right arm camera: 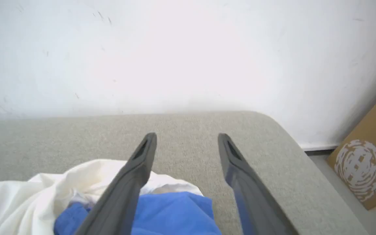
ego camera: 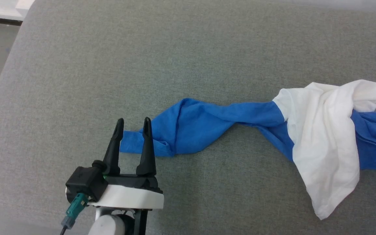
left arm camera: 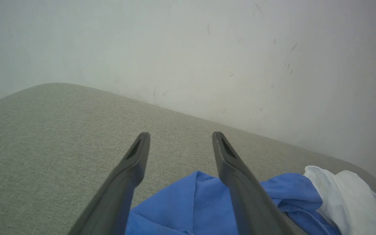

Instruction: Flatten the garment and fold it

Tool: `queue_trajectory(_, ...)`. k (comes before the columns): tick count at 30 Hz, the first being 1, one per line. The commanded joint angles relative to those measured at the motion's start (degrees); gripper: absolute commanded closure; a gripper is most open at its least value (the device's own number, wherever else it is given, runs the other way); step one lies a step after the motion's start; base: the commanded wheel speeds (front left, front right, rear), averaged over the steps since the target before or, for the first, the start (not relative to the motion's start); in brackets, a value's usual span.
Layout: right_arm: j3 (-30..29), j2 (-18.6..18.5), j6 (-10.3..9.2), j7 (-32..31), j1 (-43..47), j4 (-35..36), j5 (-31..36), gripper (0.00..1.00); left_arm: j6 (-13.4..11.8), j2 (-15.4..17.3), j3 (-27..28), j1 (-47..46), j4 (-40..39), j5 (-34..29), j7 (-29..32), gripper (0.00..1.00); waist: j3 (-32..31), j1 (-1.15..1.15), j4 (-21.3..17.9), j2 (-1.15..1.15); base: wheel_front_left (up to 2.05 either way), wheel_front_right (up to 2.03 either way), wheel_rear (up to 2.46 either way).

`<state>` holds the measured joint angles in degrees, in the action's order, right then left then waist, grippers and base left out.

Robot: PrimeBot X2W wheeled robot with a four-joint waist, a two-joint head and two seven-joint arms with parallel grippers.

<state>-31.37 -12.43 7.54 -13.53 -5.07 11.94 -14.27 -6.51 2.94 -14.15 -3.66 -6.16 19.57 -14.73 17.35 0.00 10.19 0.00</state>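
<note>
- The soft cloth shirt, white in the body and bright blue in the sleeves, lies twisted and rumpled on the right half of the grey woven cushion, with one blue sleeve stretched leftward.
- Our left gripper has its two dark fingers spread, straddling that sleeve's end; they do not touch the cloth.
- Our right gripper hangs over the bunched white and blue folds, fingers parted and holding nothing.
- Behind the cushion rises a scuffed white wall; a brown cardboard box stands beside the cushion's corner.
</note>
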Motion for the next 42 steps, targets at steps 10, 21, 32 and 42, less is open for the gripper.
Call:
queue_trajectory(10, 16.1, 8.1, -0.05, 4.2, 10.9, 6.2, 2.5, 0.0, 0.7, -0.1, 0.5, 0.3, -0.3, -0.8, -0.3, 0.0, 0.3, 0.0, -0.7, 0.0, 0.0, 0.0, 0.0)
queue_trajectory(21, 23.7, 4.8, -0.05, -8.9, 18.0, 1.5, 4.3, 0.0, 0.1, -0.1, -0.4, -0.8, -0.6, -0.3, -0.3, 0.0, 2.7, 0.0, -0.5, 0.0, 0.0, 0.0, 0.0)
queue_trajectory(32, 25.2, 3.1, -0.05, -16.8, 17.1, 8.3, 1.2, 1.0, -0.6, -0.1, -0.6, -0.9, -0.9, 0.7, -0.3, 0.0, 2.8, 0.0, 1.3, 0.0, 0.0, 0.0, 0.0)
queue_trajectory(42, 25.3, -9.1, -0.05, -25.8, 0.2, 24.0, -6.0, 1.0, -0.7, -0.1, -1.4, -1.4, -1.3, 1.9, -0.3, 0.0, 3.9, 0.0, 3.1, 0.0, 0.0, 0.0, 0.0)
